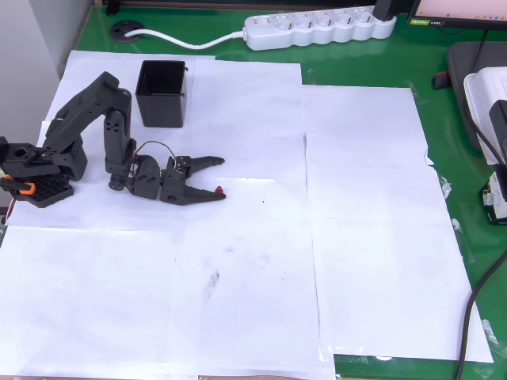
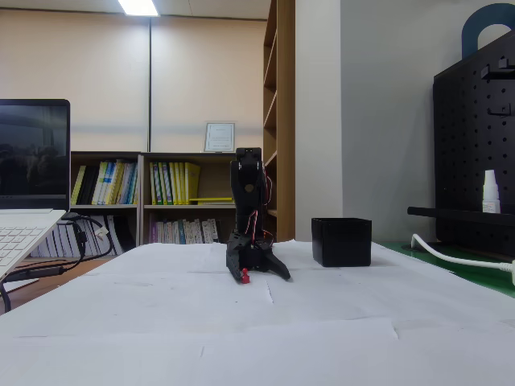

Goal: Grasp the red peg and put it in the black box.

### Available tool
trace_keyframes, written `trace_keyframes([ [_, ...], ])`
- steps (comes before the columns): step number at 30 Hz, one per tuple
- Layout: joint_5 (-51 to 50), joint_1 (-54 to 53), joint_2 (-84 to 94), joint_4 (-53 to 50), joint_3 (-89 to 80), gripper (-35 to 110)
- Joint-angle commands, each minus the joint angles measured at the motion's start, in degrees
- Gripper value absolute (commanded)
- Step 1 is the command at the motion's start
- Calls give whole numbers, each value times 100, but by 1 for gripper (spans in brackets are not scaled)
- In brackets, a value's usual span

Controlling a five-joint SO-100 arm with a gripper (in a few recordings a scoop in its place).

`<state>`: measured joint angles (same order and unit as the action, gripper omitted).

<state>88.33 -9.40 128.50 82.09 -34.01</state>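
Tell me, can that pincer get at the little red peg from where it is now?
Probably yes. The pincer lies low on the white paper with its jaws open, and the red peg sits right at one fingertip, nothing between them.

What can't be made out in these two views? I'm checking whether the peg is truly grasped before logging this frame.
- Contact between the gripper and the red peg: the peg is too small in the overhead view; in the fixed view it shows at the left finger, touch unclear.
- Inside of the black box: its floor is dark overhead, and its front wall hides it in the fixed view.
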Motion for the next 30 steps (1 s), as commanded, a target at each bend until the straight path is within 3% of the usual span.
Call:
trace_keyframes([
  [1,-53,-88,-334,-404,325,37],
  [20,9,-105,-308,-369,343,35],
  [26,-237,-132,-334,-369,325,0],
  [30,-158,-132,-325,-396,308,0],
])
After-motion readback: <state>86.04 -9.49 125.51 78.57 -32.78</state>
